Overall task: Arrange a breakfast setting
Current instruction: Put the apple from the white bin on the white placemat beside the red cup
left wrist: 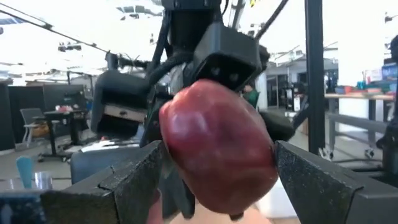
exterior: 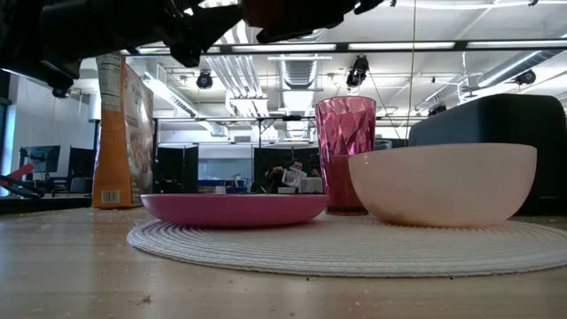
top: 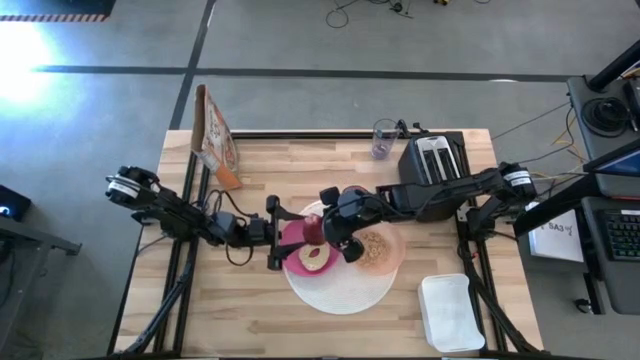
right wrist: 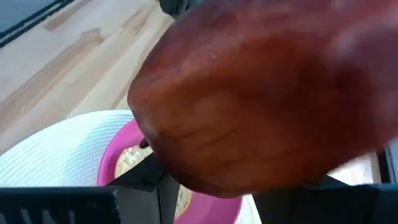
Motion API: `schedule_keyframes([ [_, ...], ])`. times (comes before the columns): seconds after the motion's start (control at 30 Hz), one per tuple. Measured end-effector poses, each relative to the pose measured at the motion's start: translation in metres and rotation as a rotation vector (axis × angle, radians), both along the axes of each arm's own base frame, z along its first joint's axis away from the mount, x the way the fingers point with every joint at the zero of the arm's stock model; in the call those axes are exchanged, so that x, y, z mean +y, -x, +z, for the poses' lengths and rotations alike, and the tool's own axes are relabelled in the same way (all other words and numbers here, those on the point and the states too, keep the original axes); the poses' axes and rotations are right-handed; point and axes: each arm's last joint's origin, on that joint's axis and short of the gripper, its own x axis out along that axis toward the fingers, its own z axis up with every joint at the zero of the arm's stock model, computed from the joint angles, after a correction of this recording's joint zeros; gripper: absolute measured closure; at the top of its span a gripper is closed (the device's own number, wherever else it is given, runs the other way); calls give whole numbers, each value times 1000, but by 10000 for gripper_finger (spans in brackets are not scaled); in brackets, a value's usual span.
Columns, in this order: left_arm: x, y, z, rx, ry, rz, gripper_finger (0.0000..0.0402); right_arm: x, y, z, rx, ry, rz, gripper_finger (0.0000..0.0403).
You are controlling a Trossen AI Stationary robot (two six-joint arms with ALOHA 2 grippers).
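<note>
Above the magenta plate [top: 312,258], the red fruit [left wrist: 217,149] hangs pinched in the right pincer [top: 322,232]; the left pincer [top: 274,232] stands spread either side of it. Beyond the plate stands the tumbler [exterior: 345,153], beside it the bowl [exterior: 441,182].

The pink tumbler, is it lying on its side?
No, the pink tumbler stands upright behind the magenta plate in the low view.

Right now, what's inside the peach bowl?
From above, the peach bowl holds tan cereal. The right gripper, holding the red fruit, covers the bowl's left edge, so that part stays hidden.
</note>
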Motion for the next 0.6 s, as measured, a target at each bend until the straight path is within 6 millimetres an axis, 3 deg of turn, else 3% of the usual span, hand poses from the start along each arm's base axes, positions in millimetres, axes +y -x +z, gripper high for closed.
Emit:
schedule_keyframes([
  [0.6, 1, -6, 1, 29, 88, -10, 113, -1, -5, -3, -17, -9, -37, 318],
])
